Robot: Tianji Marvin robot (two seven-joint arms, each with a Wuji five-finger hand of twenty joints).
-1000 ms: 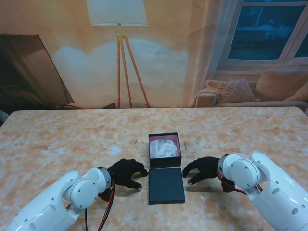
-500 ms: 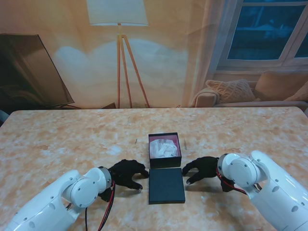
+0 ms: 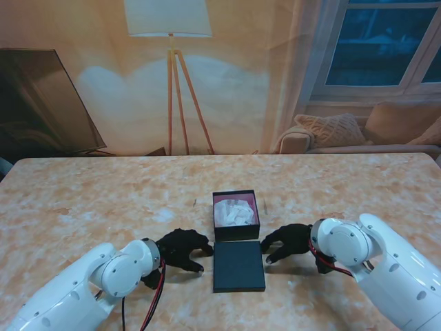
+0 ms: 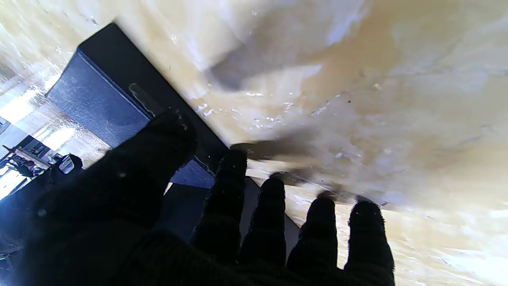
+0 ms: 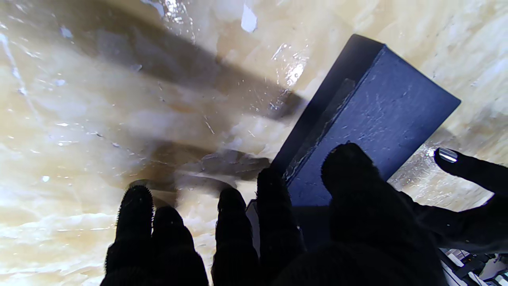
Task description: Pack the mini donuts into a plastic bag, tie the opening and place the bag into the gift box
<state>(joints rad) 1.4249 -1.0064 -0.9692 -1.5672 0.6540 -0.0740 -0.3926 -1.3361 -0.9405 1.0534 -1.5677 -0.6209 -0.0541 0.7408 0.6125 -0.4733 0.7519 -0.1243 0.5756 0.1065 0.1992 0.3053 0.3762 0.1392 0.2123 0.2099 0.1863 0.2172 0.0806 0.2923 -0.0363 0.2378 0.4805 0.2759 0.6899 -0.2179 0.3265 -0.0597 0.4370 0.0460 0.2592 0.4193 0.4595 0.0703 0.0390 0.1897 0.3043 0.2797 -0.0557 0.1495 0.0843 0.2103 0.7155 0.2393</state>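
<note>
Lid between hands, gift box behind

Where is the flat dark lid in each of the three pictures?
Stand view: the lid lies flat between the left hand and the right hand, nearer to me than the open gift box.
Left wrist view: the lid shows past the thumb.
Right wrist view: the lid shows past the thumb.
Shared landmark: the marbled table.

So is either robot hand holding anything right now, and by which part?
Nothing is held. The left robot hand and right robot hand rest open, fingers spread, on either side of the dark lid, which lies flat on the table.
</note>
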